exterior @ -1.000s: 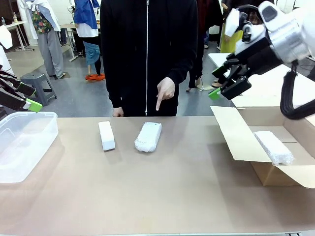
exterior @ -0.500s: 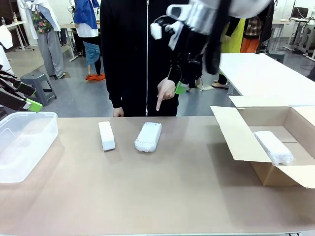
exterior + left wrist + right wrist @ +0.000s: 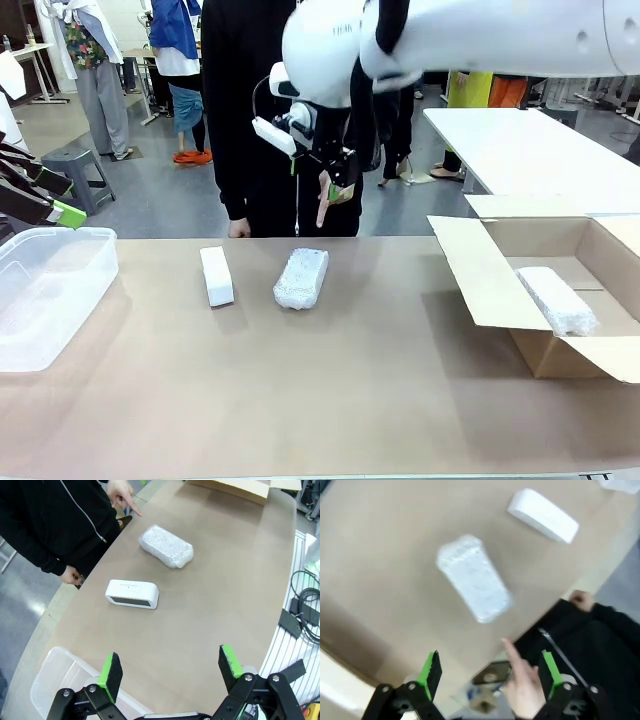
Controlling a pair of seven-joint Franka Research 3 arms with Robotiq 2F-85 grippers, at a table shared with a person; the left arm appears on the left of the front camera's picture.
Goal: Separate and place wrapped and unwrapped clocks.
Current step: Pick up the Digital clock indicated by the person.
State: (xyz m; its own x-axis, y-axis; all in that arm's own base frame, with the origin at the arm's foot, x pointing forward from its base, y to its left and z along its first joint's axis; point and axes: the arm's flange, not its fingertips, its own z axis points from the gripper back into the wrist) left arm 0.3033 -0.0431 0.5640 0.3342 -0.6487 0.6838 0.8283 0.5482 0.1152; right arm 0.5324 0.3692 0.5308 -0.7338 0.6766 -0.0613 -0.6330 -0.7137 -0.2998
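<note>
A bubble-wrapped clock [image 3: 301, 277] lies mid-table, with the plain white unwrapped clock [image 3: 216, 275] to its left. A second wrapped clock [image 3: 556, 299] rests inside the cardboard box [image 3: 480, 275]. My right gripper [image 3: 335, 185] hangs open above the far table edge, right by the person's pointing hand [image 3: 322, 203]. In the right wrist view, the right gripper [image 3: 489, 674] looks down on the wrapped clock [image 3: 474, 577] and the white clock [image 3: 543, 515]. My left gripper [image 3: 170, 667] is open and high over the table, away from both the wrapped clock [image 3: 166, 546] and the white clock [image 3: 132, 593].
A clear plastic bin [image 3: 50, 290] stands at the table's left end, below my left gripper [image 3: 55, 195]. The open cardboard box fills the right end, its flap lying toward the middle. A person in black stands at the far edge, finger [image 3: 512, 660] pointing down at the wrapped clock.
My right arm has swung from above the box at the right across to the middle, and its gripper now hangs beside the person's pointing hand. The clocks have not moved.
</note>
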